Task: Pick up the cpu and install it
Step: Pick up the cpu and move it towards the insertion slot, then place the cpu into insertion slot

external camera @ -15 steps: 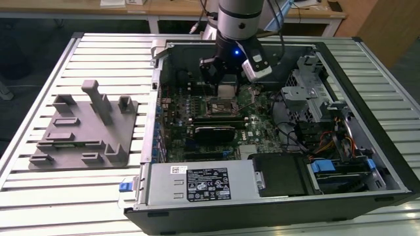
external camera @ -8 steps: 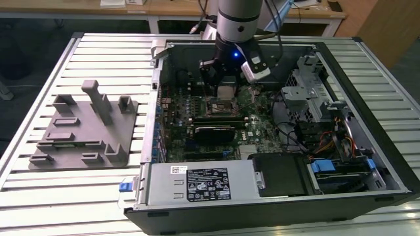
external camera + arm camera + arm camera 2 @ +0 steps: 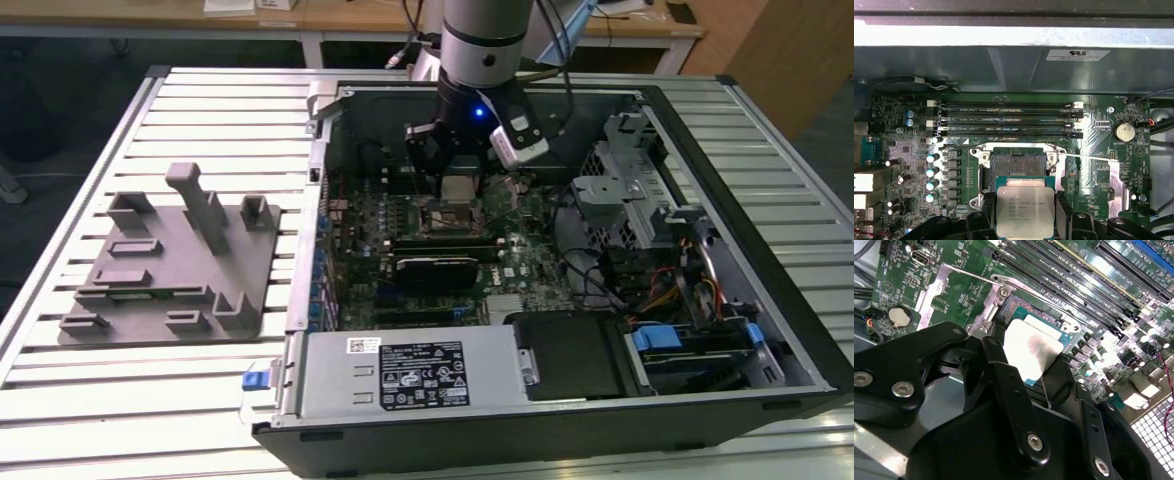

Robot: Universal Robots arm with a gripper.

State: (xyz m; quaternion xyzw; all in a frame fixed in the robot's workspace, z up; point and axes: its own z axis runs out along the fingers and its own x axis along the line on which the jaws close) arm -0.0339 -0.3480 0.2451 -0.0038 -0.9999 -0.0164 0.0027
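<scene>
Gripper (image 3: 1024, 204) clamps cpu (image 3: 1025, 214) by two opposite edges, black fingers (image 3: 986, 212) flanking it, silver top showing. Open socket (image 3: 1014, 167) just beyond chip. Memory slots (image 3: 1006, 120) farther on. Coin battery (image 3: 1125, 131) one side, capacitors (image 3: 932, 171) other side.

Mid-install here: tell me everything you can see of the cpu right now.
The cpu is a thin, flat square chip: pale silver metal lid with faint print, on a green board rim. The gripper clamps it on two opposite edges, lid up and roughly level, over the motherboard close to the open, empty socket, not yet seated.
</scene>
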